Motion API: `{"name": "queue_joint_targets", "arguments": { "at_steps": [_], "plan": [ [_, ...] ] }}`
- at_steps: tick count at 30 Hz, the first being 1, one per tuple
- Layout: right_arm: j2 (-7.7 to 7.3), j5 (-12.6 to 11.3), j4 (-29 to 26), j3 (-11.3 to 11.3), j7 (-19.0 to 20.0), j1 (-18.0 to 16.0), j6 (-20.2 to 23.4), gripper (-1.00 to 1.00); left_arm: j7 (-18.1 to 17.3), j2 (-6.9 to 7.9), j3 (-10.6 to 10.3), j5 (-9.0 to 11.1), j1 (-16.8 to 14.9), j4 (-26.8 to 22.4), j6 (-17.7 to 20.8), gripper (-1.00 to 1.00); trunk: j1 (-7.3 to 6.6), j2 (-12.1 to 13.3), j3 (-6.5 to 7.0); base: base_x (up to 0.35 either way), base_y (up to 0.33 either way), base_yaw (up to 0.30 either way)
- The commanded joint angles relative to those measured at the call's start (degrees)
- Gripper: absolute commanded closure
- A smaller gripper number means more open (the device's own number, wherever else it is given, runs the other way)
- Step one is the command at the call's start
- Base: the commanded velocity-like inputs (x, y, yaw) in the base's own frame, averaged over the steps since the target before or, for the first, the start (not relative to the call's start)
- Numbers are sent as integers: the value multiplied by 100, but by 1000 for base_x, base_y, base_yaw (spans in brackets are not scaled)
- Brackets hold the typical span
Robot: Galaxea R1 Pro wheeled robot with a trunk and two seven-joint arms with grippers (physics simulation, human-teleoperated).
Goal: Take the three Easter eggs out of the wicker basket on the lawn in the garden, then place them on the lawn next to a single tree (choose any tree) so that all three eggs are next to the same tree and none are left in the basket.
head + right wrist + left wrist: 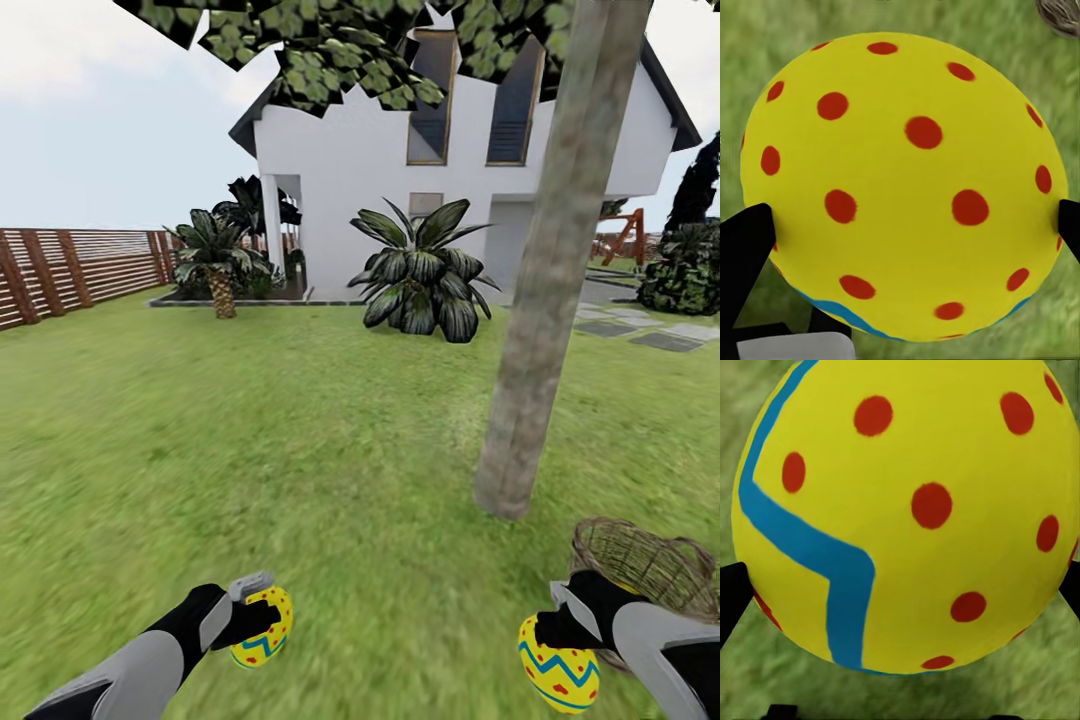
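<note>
Two Easter eggs are held clear of the wicker basket (650, 565) — one (263, 628) clamped in the left gripper (255, 620), one (558, 665) in the right gripper (550, 640) — near the tree (545, 300); none is set down yet.

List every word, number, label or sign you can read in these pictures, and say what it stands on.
None: no readable text in any view.
The two Easter eggs, one in the left gripper and one in the right gripper, bear only red dots and a blue zigzag.
The house and wicker basket show no lettering.
</note>
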Motion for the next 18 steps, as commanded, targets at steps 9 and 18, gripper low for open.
{"name": "queue_joint_targets", "arguments": {
  "at_steps": [9, 18],
  "plan": [
    [-8, -61, 43, 42, 16, -7, 11, 100, -20, -17, 19, -40, 1, -6, 36, 100, 2, -3, 15, 249, 258, -296],
    [-7, -58, 44, 47, 16, -7, 9, 100, -12, -16, 24, -40, 1, -6, 36, 100, 2, -3, 41, 247, 258, -296]
  ]
}}
